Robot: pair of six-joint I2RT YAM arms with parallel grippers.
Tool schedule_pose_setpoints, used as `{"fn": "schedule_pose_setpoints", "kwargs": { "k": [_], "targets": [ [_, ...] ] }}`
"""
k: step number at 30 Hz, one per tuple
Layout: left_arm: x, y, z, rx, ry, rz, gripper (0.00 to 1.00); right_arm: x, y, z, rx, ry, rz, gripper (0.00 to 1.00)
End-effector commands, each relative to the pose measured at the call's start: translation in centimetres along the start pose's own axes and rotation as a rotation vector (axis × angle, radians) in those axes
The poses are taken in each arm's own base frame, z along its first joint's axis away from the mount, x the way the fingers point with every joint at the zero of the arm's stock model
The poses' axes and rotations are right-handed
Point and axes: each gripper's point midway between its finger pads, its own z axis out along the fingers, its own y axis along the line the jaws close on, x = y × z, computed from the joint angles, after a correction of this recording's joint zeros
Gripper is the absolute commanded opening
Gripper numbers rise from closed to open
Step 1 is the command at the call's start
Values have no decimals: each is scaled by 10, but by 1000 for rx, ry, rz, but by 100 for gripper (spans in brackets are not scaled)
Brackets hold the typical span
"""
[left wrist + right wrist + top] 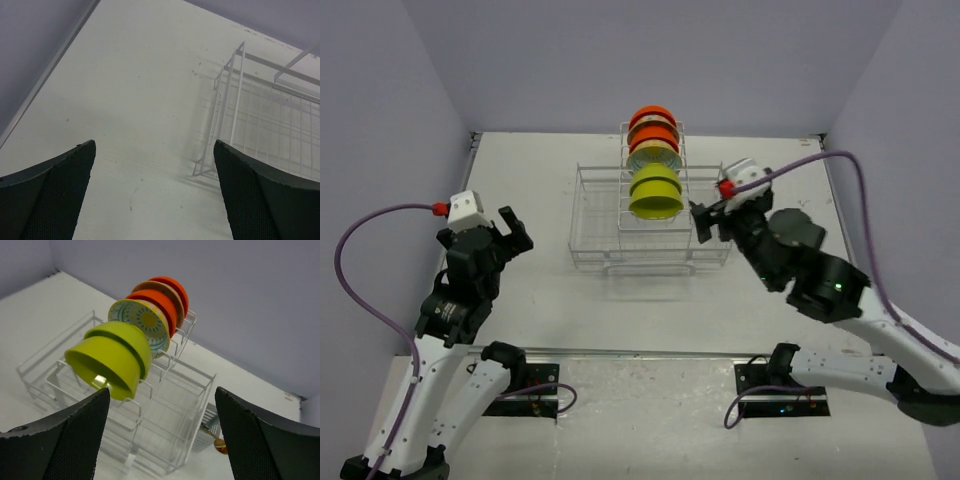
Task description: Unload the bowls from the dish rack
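Right wrist alone shows me the patterned bowl (pixel 142 322) face-on; left wrist crops the dish rack (pixel 237 95) (left gripper (pixel 155 150), right gripper (pixel 162 395) both spread, empty).

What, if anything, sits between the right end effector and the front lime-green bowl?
Nothing visible. The right end effector hangs open at the dish rack's right side, with a clear line to the front lime-green bowl. Only rack wires lie beneath the bowl.

Plain lilac-grey walls (pixel 670 60) on three sides; scuffed white table (pixel 540 180); even light.

Bright, even light; soft shadows.
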Motion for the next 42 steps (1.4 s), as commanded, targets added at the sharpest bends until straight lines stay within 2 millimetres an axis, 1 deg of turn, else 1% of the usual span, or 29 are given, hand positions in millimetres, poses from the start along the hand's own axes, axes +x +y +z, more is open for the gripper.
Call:
{"fn": "schedule_pose_setpoints", "kwargs": {
  "k": [1, 2, 3, 4, 6, 7, 8, 9, 13, 17, 22, 24, 26, 27, 28, 29, 30, 31, 32, 33, 38, 39, 42],
  "targets": [
    [-7, -9, 4, 55, -24, 5, 100, 14, -4, 30, 234, 35, -351, 84],
    [-6, -10, 4, 59, -21, 8, 100, 1, 4, 36, 234, -30, -344, 81],
    [-5, -11, 4, 63, -18, 8, 100, 6, 18, 45, 179, -32, -385, 81],
    [-5, -11, 5, 66, -15, 11, 100, 4, 23, 47, 152, -40, -375, 80],
    [-4, -13, 4, 76, -12, 11, 100, 6, 37, 50, 78, -40, -367, 76],
    [-3, -13, 4, 81, -11, 13, 100, 7, 46, 53, 31, -48, -373, 75],
    [-4, -14, 3, 86, -15, 11, 100, 9, 50, 55, 17, -47, -387, 75],
    [-4, -14, 2, 90, -18, 9, 100, 15, 57, 61, -1, -32, -427, 74],
    [-6, -15, 0, 100, -27, 7, 100, 28, 67, 78, 2, -3, -530, 71],
    [-7, -14, -1, 102, -32, 4, 100, 35, 71, 87, -3, 22, -584, 68],
    [-7, -16, -1, 114, -32, 6, 100, 36, 64, 92, 15, 23, -594, 61],
    [-7, -17, -1, 118, -29, 7, 100, 44, 65, 96, 4, 35, -615, 55],
    [-6, -18, -1, 118, -28, 9, 100, 56, 69, 99, -13, 55, -640, 54],
    [-6, -18, -1, 120, -27, 10, 100, 52, 67, 102, 2, 35, -625, 54],
    [-6, -19, -1, 127, -26, 13, 100, 54, 68, 103, -6, 31, -623, 53],
    [-6, -19, -1, 130, -25, 15, 100, 60, 69, 103, -16, 35, -626, 52],
    [-6, -20, -1, 130, -25, 15, 100, 59, 68, 104, -15, 25, -616, 50],
    [-6, -20, -1, 132, -25, 15, 100, 60, 69, 105, -17, 21, -616, 49],
    [-5, -20, -1, 134, -21, 16, 100, 63, 69, 106, -16, 26, -620, 43],
    [-5, -21, -1, 136, -22, 17, 100, 64, 68, 107, -10, 25, -619, 41],
    [-5, -22, -1, 141, -18, 19, 100, 67, 67, 108, -3, 16, -620, 31],
    [-5, -22, -1, 145, -20, 20, 100, 66, 66, 108, 0, 12, -619, 27],
    [-5, -23, -1, 148, -19, 23, 100, 69, 64, 108, 20, 14, -613, 20]
  ]
}}
